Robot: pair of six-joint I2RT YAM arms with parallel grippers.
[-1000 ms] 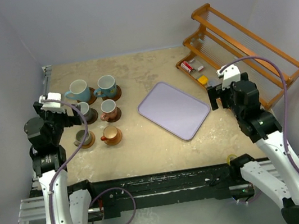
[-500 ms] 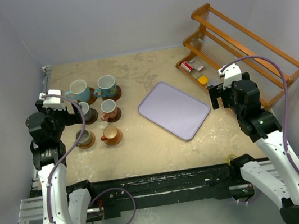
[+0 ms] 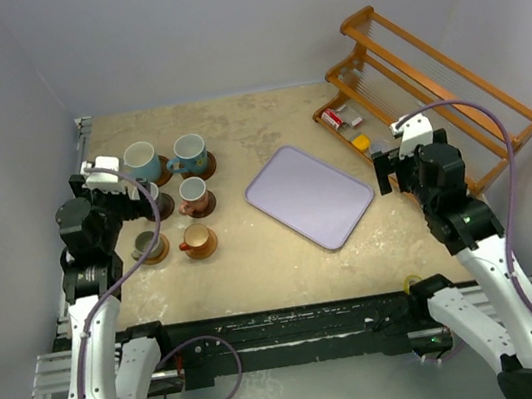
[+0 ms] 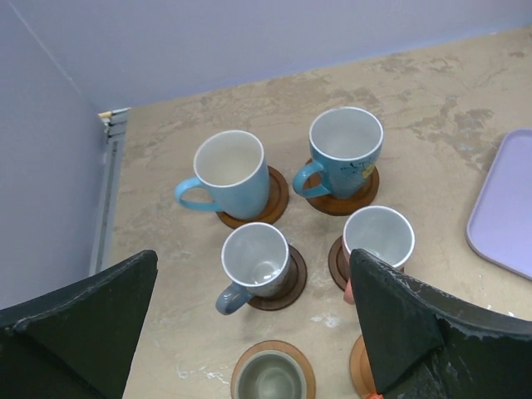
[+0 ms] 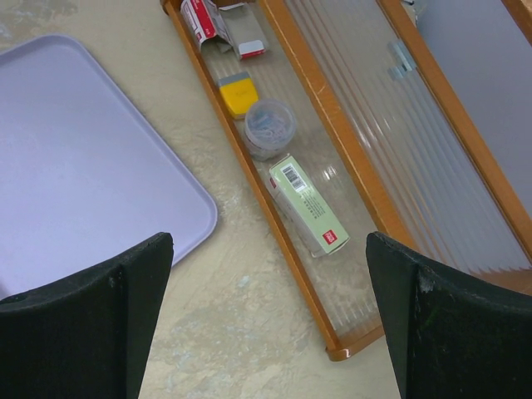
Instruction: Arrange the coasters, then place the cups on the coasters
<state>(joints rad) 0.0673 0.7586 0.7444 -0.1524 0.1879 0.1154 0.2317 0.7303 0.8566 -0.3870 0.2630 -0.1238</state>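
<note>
barcode on green box [image 5: 307,205] in wooden rack [image 5: 320,104] made out only from right wrist, cups [image 4: 233,166] on coasters [image 4: 278,196], handles turned leftward, both jaws spread wide

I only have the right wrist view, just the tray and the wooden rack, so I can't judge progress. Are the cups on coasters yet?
Observer: Yes, all six cups each stand on a coaster.
Operator: Whereabouts?
Observer: Left of the lavender tray, apart from it, in two columns of three.
Operator: Is the other arm holding one?
Observer: No, the left gripper hovers open above them, holding nothing.
</note>
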